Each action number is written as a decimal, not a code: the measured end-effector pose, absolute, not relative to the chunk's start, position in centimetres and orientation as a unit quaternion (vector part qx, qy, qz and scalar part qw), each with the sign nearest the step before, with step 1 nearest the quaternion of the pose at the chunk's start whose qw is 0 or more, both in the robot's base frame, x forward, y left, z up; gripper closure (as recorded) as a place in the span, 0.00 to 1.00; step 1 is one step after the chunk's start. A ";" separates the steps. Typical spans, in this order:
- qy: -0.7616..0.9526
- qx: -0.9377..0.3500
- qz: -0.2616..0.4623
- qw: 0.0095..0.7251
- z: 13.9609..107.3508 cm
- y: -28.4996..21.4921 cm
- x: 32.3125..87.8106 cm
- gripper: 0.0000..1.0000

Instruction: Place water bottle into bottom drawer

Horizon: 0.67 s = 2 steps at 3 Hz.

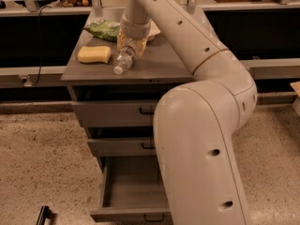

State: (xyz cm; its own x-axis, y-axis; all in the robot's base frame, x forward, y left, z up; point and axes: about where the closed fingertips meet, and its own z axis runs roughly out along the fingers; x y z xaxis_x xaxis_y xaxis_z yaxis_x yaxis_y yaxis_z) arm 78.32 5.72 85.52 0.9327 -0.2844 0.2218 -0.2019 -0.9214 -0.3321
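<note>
The water bottle [123, 60] is a small clear bottle with a white cap. It lies tilted on the grey cabinet top [154, 64], cap pointing to the front left. My gripper [131, 45] comes down from above at the end of the white arm, and its fingers are closed around the bottle's base end. The bottom drawer [133, 191] is pulled open at the foot of the cabinet, and its grey inside shows empty. My arm's large white body hides the drawer's right part.
A yellow sponge [94, 54] lies left of the bottle. A green bag [104, 30] lies behind it. The top drawer [112, 112] and middle drawer [119, 146] are slightly open. A counter rail runs behind the cabinet. The floor is speckled.
</note>
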 end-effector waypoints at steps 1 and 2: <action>0.214 -0.957 -0.138 0.139 88.2 1.0 76.4 1.00; 0.307 -0.934 -0.112 0.146 90.7 -4.0 70.9 1.00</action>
State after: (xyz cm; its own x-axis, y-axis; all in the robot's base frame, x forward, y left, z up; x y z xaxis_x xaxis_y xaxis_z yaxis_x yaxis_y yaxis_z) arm 70.93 -4.04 90.72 0.7866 -0.6058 0.1198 -0.5404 -0.7692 -0.3411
